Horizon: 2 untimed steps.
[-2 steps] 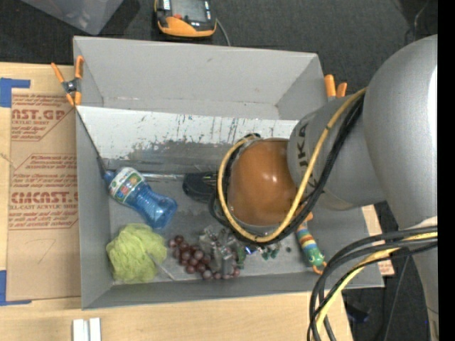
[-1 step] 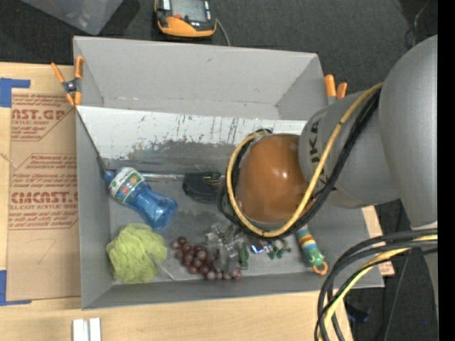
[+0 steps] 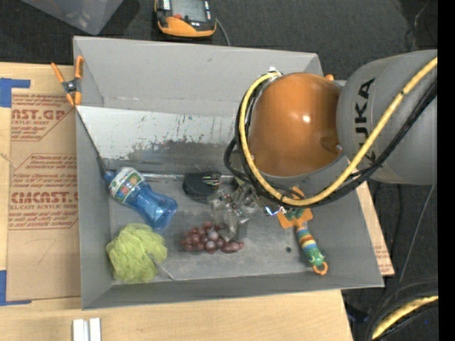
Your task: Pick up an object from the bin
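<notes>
Hand (image 3: 232,215) sat low near the middle of the bin (image 3: 156,130), under the arm's orange cover (image 3: 293,123). Couldn't tell whether the hand was apart or together, too cluttered there, and nothing was visibly clamped in it. Nearest thing: the grapes (image 3: 211,239), a dark red bunch on the floor toward the front wall. The hand's tip was just above the bunch's right end; contact or not, couldn't tell. A black lump (image 3: 201,184) lay just beside the hand, on its left and further back. The blue bottle (image 3: 140,195) lay on its side well to the left, the green puff (image 3: 136,251) in the front-left corner, and the striped toy (image 3: 309,244) to the right of the hand, near the front.
</notes>
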Tool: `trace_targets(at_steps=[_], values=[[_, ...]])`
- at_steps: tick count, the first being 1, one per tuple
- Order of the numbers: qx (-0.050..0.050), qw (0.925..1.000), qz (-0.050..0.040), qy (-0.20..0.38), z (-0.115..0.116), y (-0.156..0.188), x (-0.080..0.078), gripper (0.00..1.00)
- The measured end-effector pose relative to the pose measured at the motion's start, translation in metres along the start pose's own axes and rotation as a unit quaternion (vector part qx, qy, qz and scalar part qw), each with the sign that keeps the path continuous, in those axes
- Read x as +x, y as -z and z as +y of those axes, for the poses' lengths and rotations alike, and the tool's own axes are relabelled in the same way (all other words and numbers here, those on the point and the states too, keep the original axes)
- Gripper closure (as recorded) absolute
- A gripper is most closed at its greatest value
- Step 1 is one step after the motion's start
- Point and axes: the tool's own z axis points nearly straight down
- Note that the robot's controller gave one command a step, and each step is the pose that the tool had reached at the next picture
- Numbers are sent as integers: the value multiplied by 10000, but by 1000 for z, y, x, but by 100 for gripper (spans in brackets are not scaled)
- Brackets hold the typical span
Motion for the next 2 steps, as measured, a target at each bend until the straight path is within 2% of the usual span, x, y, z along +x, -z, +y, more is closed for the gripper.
trace_targets(at_steps=[1, 2], values=[[1, 10000, -7, -76, 0, 38, 0, 100], [-12, 9982, 1, 599, 7, -48, -8, 100]])
